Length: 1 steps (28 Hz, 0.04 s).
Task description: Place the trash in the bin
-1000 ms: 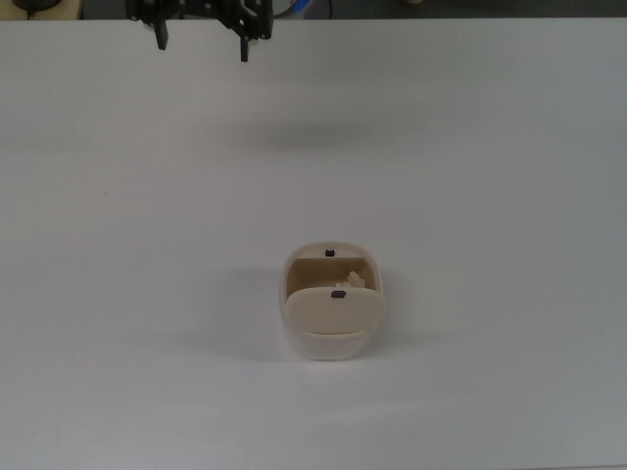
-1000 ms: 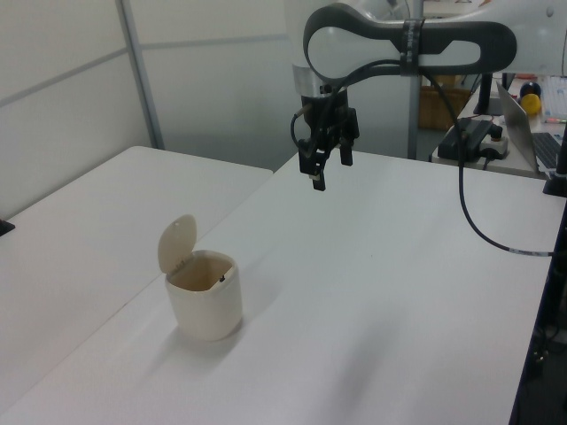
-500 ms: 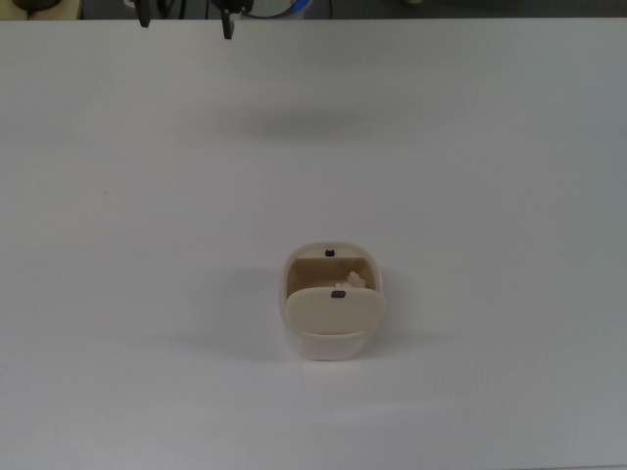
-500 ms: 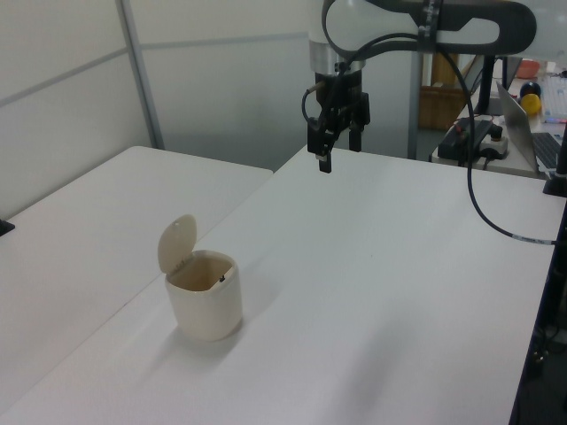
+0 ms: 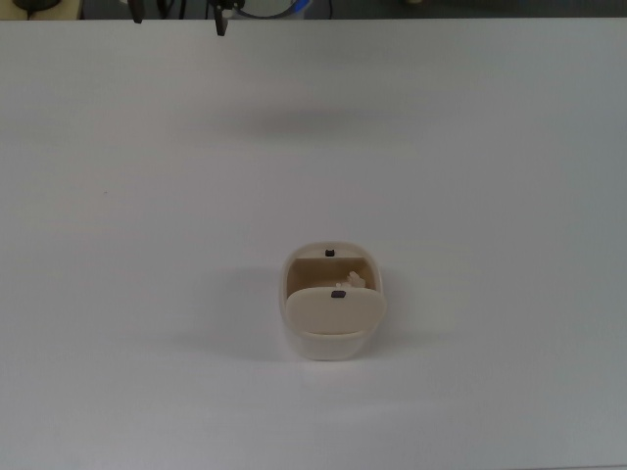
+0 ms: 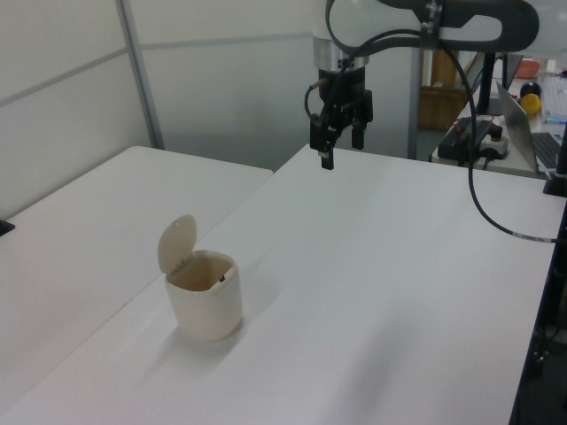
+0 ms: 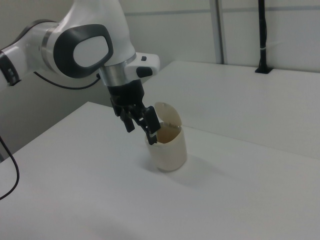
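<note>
1. While the bin stands on the white table with its flap lid tipped up, the trash lies inside
2. At the top view's 11 o'clock, well apart, the gripper hangs with fingers spread, holding nothing

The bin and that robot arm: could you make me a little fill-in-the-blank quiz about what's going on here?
1. The bin stands on the white table with its flap lid tipped ____.
2. The small off-white trash lies ____ the bin.
3. The gripper hangs in the air, ____ from the bin.
4. Between its fingers, the gripper holds ____.

Missing words: open; inside; away; nothing
</note>
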Available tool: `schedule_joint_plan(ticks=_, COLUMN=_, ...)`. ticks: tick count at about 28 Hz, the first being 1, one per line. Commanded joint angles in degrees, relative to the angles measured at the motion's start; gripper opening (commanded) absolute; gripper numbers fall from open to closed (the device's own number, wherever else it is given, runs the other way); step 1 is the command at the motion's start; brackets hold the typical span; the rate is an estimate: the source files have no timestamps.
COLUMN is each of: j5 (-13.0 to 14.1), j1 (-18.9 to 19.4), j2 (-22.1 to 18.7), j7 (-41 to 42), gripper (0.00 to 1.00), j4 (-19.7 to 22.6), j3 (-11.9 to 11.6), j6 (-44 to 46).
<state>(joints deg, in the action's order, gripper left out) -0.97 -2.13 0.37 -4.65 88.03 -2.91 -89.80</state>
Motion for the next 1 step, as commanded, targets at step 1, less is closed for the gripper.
schedule_joint_plan(ticks=1, j5=1.33, j1=-0.42, j2=-1.16, j7=0.87, gripper=1.0, j4=1.62, j3=0.27, j6=0.23)
